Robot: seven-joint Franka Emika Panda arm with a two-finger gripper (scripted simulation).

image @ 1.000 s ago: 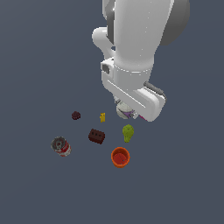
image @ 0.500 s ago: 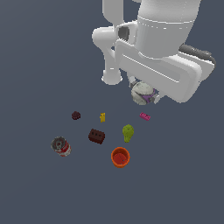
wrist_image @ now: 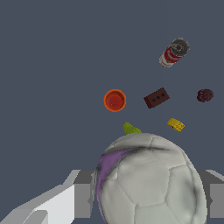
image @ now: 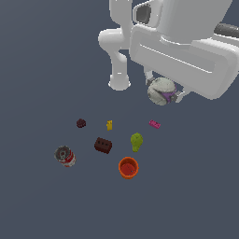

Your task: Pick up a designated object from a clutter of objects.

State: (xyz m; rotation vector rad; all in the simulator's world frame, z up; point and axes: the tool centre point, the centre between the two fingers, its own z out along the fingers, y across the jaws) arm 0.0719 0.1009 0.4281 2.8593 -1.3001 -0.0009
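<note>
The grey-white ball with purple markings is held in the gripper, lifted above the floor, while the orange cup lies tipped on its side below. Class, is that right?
One detail is wrong. The orange cup stands upright with its opening facing up, as the exterior view shows. The rest holds: the ball is clamped in the gripper, lifted clear of the floor.

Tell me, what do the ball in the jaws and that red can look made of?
The ball looks like scuffed matte leather or vinyl: stitched panel seams, grey smudges, a purple patch. The red can looks like metal with a printed label, judging by its grey ringed top, though renders leave it open.
</note>
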